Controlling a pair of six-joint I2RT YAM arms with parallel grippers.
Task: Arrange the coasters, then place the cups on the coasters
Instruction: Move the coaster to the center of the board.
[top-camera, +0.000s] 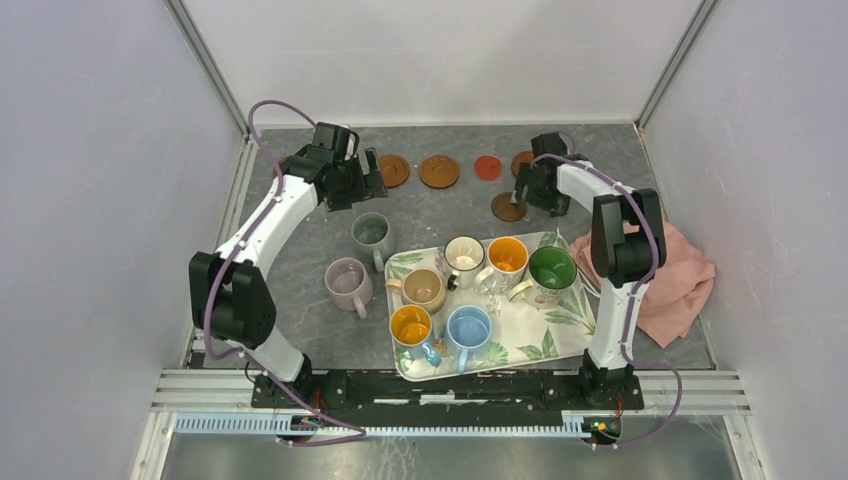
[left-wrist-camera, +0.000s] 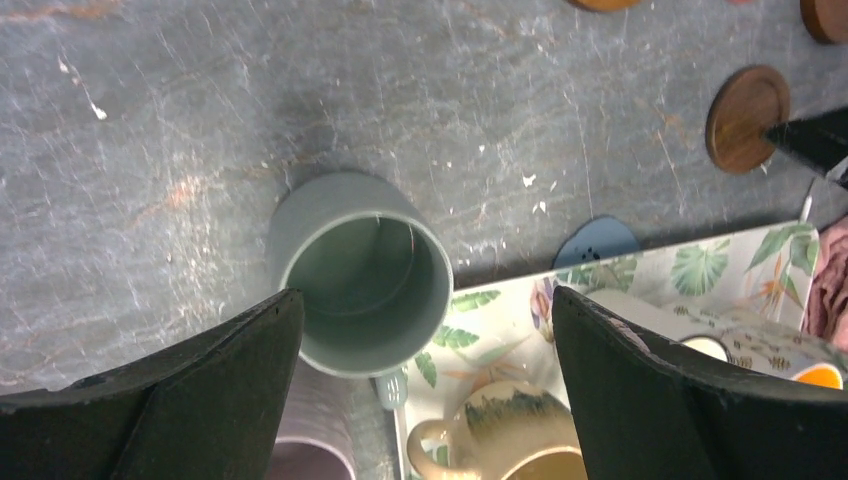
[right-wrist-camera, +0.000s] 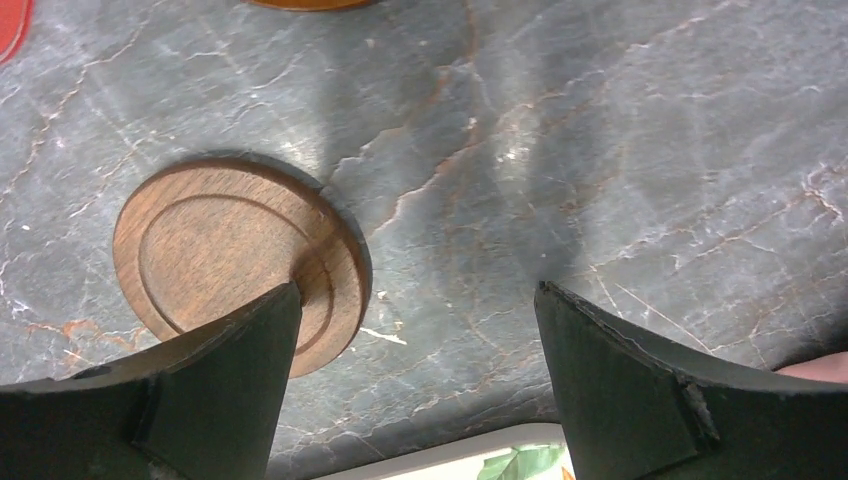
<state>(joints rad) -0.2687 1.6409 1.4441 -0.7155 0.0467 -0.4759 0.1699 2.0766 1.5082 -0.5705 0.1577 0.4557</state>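
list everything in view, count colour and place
tray: 1, white leaf-print, right of centre
grey-green mug: 1, table, left of tray
pale pink mug: 1, table, left of tray
other mugs: 6, mixed colours, on tray
brown coasters: 3, far row
red coaster: 1, same row
dark brown coaster: 1, nearer than the row
grey-blue coaster: 1, at tray's far edge
cloth: 1, pink, right of tray
left jaws: open, above grey-green mug
right jaws: open, by dark brown coaster

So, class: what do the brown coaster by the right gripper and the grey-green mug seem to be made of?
Brown coaster: apparently wood, matte; grain lines and a ring groove show.
Grey-green mug: probably glazed ceramic; smooth, even colour, faint sheen; not certain.
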